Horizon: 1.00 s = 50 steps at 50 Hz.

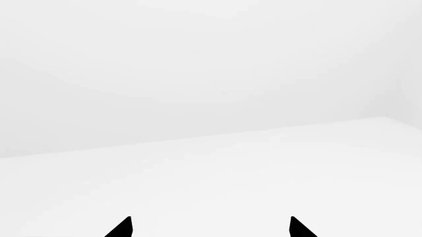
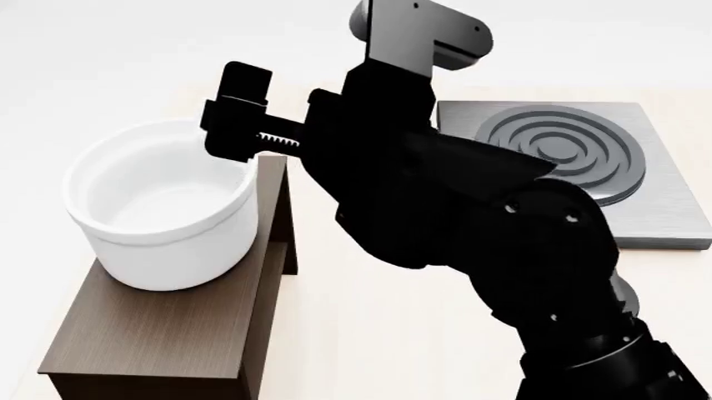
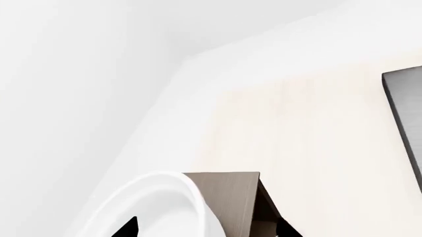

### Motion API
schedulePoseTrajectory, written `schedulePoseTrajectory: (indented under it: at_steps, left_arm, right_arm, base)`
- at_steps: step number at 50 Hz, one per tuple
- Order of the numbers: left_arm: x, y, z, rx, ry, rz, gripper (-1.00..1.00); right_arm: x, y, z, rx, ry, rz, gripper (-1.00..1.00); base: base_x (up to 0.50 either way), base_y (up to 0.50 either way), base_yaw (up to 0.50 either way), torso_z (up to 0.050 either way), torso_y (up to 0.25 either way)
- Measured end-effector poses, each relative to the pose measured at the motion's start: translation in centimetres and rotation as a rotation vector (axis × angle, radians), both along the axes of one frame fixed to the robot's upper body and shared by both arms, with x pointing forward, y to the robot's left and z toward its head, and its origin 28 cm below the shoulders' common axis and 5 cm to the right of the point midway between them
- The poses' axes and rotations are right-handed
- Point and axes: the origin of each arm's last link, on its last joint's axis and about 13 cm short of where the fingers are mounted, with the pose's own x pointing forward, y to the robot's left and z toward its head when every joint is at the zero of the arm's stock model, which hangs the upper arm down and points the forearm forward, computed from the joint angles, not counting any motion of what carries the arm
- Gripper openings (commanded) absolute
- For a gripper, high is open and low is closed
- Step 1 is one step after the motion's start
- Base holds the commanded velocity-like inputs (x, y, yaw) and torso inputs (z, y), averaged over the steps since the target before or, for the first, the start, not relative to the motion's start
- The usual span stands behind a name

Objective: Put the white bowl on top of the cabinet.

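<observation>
The low, long dark brown wood-grain cabinet point(image 2: 167, 333) stands at the near left of the pale table point(image 2: 368, 333), its flat top running away from the camera. The deep, straight-walled glossy white ceramic bowl point(image 2: 167, 212) sits upright on that top, toward the middle and far part, its wall spanning nearly the cabinet's full width. The black right arm fills the centre and near right of the head view, reaching leftward. The right gripper point(image 2: 236, 112) is at the bowl's far right rim; its fingers are spread, and the pictures do not settle whether a finger touches the rim. The right wrist view shows the bowl's rim point(image 3: 151, 207) and the cabinet's far end point(image 3: 231, 197) between two dark fingertips set apart. At the far right lies a grey square stove plate with raised rings point(image 2: 579, 150). The left gripper point(image 1: 209, 228) faces blank white surroundings, fingertips parted, nothing between them.
</observation>
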Motion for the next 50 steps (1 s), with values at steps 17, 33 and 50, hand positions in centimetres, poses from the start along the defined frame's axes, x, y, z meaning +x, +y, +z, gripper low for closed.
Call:
schedulePoseTrajectory:
  at_steps: [17, 33, 50]
  left_arm:
    - [0.0, 0.0, 0.0, 0.001, -0.001, 0.000, 1.00]
    - [0.0, 0.0, 0.0, 0.001, 0.000, -0.002, 1.00]
    - [0.0, -0.1, 0.0, 0.002, -0.001, -0.002, 1.00]
  right_arm:
    - [-1.7, -1.5, 2.8, -0.005, -0.113, -0.086, 1.00]
    - [-3.5, -3.2, 5.8, 0.007, -0.217, -0.167, 1.00]
    - [-6.2, -5.1, 8.9, 0.007, -0.325, -0.241, 1.00]
  base:
    - [0.00, 0.00, 0.00, 0.000, 0.000]
    - [0.00, 0.00, 0.00, 0.000, 0.000]
    - [0.00, 0.00, 0.00, 0.000, 0.000]
